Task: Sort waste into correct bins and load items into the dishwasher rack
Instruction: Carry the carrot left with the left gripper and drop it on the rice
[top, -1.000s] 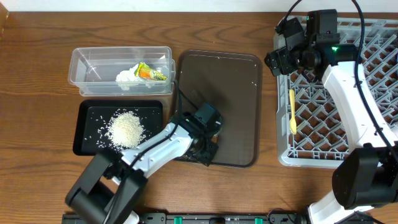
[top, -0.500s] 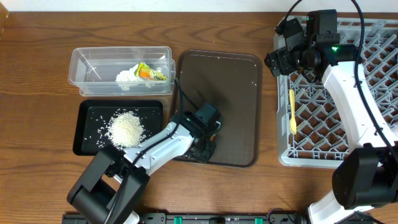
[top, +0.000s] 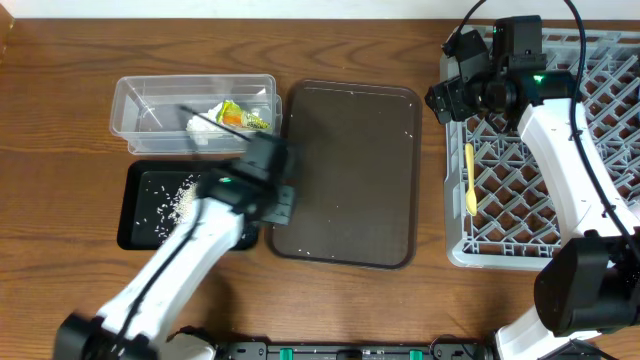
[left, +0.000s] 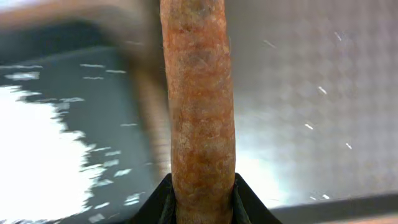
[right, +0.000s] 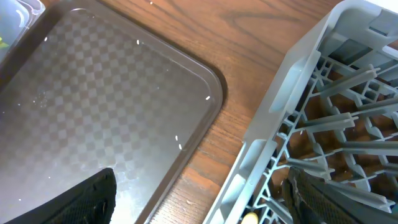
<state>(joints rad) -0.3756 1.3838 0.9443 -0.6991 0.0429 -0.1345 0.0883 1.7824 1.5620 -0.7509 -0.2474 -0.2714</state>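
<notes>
Between left gripper (left: 203, 200) fingers (left: 249, 210), thin brown stick (left: 199, 106)

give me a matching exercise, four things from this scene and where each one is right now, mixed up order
Things:
1. brown stick
2. pale yellow spoon
3. snack wrapper
4. white crumbs

Places:
a. in the clear tub
b. in the black tray
c. on the grey rack
d. clamped in the left gripper

Pairs: 1-d, 2-c, 3-a, 4-b
</notes>
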